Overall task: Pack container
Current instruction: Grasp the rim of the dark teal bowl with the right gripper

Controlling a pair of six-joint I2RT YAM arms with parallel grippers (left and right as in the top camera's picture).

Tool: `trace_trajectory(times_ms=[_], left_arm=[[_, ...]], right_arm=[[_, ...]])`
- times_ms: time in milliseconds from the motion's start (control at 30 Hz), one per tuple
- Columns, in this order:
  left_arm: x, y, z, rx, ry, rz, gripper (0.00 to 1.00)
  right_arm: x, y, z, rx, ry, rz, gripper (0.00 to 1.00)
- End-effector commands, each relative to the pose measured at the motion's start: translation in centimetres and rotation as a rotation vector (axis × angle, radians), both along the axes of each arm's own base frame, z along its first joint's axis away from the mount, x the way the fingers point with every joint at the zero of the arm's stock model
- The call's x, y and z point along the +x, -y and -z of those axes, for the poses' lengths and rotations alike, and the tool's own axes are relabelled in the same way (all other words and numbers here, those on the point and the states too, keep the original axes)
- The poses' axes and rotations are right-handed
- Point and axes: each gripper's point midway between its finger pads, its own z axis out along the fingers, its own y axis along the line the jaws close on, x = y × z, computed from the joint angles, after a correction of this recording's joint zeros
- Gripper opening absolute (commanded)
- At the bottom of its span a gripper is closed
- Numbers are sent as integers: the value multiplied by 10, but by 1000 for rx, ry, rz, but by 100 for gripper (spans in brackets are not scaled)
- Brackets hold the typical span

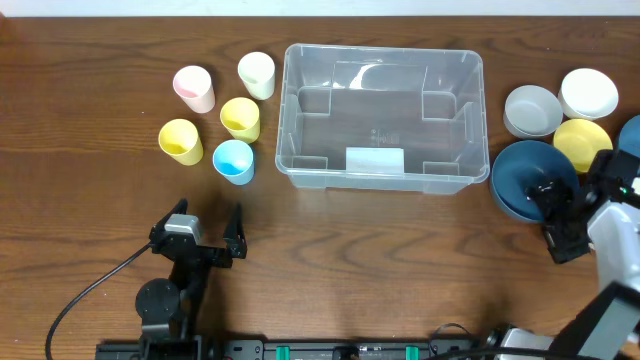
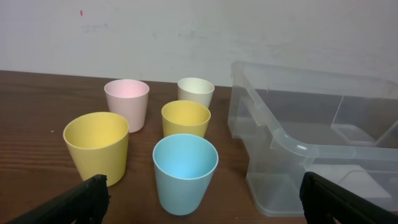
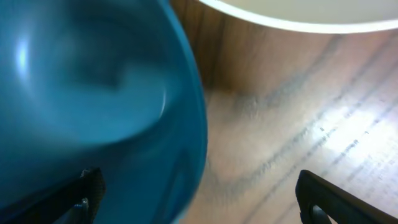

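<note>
1. Big clear container (image 1: 383, 115) on the brown table (image 1: 400, 270), in the middle and toward the far side. Upright, open on top, long side facing the arms.
2. White label (image 1: 375, 160) at its near wall. No cup or bowl packed inside it yet.
3. Five cups just left of the container, all upright, close together but not touching.
4. Back row: pink cup (image 1: 194, 88) and cream cup (image 1: 256, 75). In front of them: small yellow cup (image 1: 240, 119), bigger yellow cup (image 1: 180, 141), light blue cup (image 1: 234, 161).
5. Bowls bunched close on the right side of the container: grey bowl (image 1: 532, 110), white bowl (image 1: 588, 93), yellow bowl (image 1: 582, 143), dark blue bowl (image 1: 525, 175). Part of another blue bowl (image 1: 630, 135) at the very edge.
6. Left claw (image 1: 208, 222) wide open, holding nothing. Well above the bare wood near the front, apart from the cups and pointing toward them.
7. In the left wrist view, light blue cup nearest, right in the middle between the two black finger tips (image 2: 93, 190).
8. Right claw (image 3: 199, 193) wide open too, down at the dark blue bowl.
9. In the right wrist view, rim of that bowl between the two fingers, with wood on the other side. Very blurry, so hard to tell if touching or not.
</note>
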Motion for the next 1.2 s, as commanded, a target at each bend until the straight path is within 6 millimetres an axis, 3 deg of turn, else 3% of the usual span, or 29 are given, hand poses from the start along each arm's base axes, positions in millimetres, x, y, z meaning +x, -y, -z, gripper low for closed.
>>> trace_trajectory(times_ms=[0, 133, 400, 567, 700, 800, 1033, 1167], left_arm=[[0, 0, 16, -7, -46, 1, 98], [0, 0, 16, -7, -46, 1, 98], [0, 0, 16, -7, -46, 1, 98], [0, 0, 16, -7, -46, 1, 98], [0, 0, 16, -7, -46, 1, 98], [0, 0, 16, -7, -46, 1, 98], [0, 0, 16, -7, -46, 1, 98], [0, 0, 16, -7, -46, 1, 98]], right_arm=[[-7, 1, 17, 14, -64, 44, 99], [-10, -1, 31, 36, -104, 64, 97], [-11, -1, 35, 45, -122, 66, 72], [-12, -2, 35, 46, -124, 65, 70], [-11, -1, 34, 44, -122, 61, 63], [-8, 0, 30, 40, -119, 46, 58], [4, 6, 7, 32, -113, 23, 57], [5, 10, -6, 21, -129, 19, 34]])
